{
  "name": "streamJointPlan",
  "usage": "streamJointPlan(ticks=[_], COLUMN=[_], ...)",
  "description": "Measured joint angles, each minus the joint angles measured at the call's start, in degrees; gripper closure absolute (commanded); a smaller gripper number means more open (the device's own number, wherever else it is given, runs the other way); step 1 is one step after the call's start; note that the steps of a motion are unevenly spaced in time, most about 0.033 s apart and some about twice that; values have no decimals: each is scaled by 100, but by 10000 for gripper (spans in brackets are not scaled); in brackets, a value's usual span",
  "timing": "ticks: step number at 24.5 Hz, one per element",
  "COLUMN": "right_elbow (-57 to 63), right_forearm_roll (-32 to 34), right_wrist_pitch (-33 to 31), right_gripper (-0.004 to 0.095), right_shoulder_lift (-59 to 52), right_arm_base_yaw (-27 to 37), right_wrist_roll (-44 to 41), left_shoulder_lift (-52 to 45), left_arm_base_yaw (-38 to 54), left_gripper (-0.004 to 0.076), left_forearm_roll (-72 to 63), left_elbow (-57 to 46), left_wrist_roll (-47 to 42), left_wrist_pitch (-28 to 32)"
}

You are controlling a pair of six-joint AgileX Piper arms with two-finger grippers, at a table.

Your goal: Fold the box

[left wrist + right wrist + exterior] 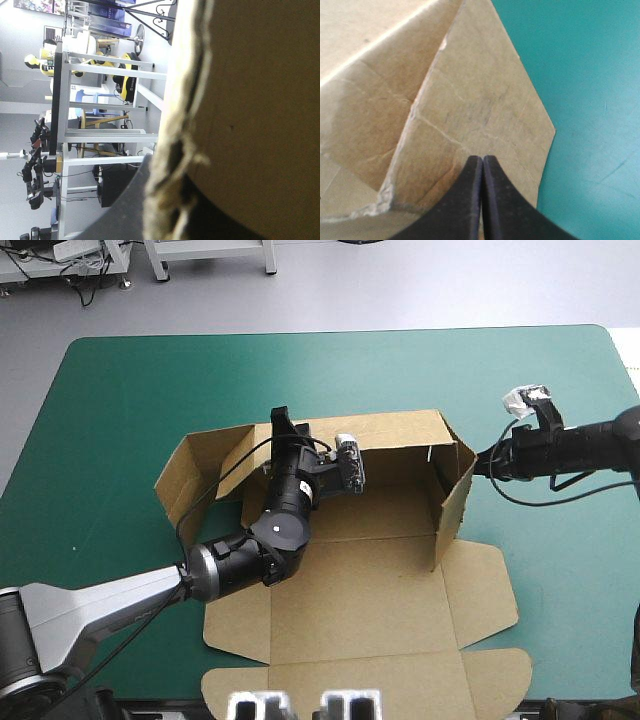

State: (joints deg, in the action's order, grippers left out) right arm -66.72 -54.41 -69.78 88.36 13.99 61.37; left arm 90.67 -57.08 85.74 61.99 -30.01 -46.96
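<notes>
A robotics lab: a teal-green work table (130, 410) on a bare grey floor (420, 290), white metal racks (107, 135) and loose cables (85, 282) beyond

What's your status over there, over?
Right pincer shut on nothing, outside box's right wall. Left pincer at far wall, grip hidden. Lid flat. Nothing in the way.

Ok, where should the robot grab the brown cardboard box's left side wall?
Its free top edge, pinched from the table's left side, I'd guess. That left wall of the brown board box leans half-raised, edge clear of the teal-green cover.
</notes>
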Motion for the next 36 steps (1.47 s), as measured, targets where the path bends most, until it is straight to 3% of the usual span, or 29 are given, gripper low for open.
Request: streamJointPlan(ticks=[5,11,19,21,30,36], right_elbow=[812,1283,1317,1317,1317,1317], right_forearm_roll=[-897,-1026,-675,-640,-494,-579], right_wrist_pitch=[103,183,183,183,183,232], right_gripper=[932,898,531,481,466,467], right_shoulder_lift=[-60,-60,-85,-97,-104,-104], right_arm_base_yaw=[406,505,505,510,508,-238], right_wrist_roll=[1353,2362,2417,2417,2423,2466], left_shoulder_lift=[0,0,0,0,0,0], left_arm_base_yaw=[0,0,0,0,0,0], left_gripper=[734,734,734,734,734,734], left_forearm_roll=[-38,-43,-50,-55,-57,-62], left_elbow=[0,0,0,0,0,0], left_wrist_roll=[-6,-11,-11,-11,-11,0], left_wrist_pitch=[4,11,11,11,4,4])
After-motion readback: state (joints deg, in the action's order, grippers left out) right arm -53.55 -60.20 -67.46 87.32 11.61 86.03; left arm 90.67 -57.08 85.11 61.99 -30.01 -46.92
